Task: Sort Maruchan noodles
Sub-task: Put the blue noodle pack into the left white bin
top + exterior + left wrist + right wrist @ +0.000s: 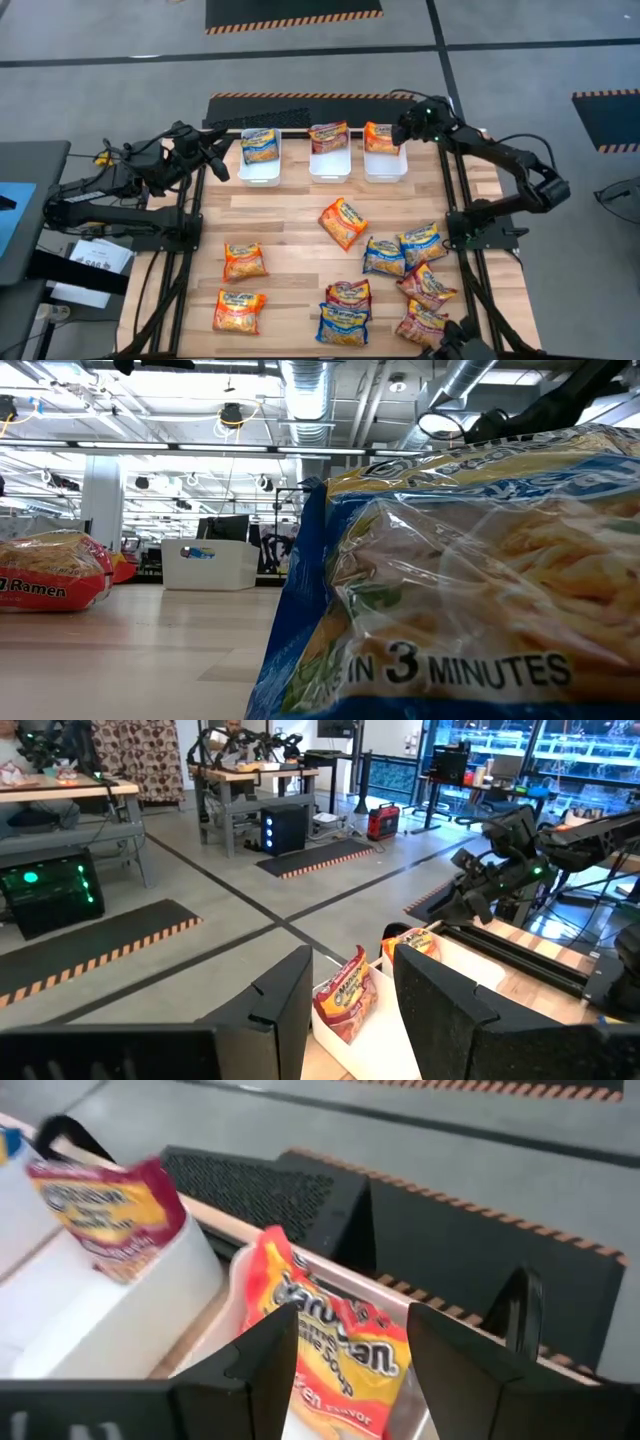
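Blue noodle packet (470, 580) blocks the low view; right gripper (404, 131), jaws parted, hovers over orange packet (335, 1350); left gripper's (222, 165) jaws parted.

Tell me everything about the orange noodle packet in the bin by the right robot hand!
The orange noodle packet is a glossy plastic pack, orange-red with a yellow patch and printed lettering. It stands tilted inside the rightmost white bin, leaning against the bin's far wall at the back of the table. The right gripper hovers just over it with its fingers spread to either side, not squeezing it. Whether a finger touches the packet cannot be told.
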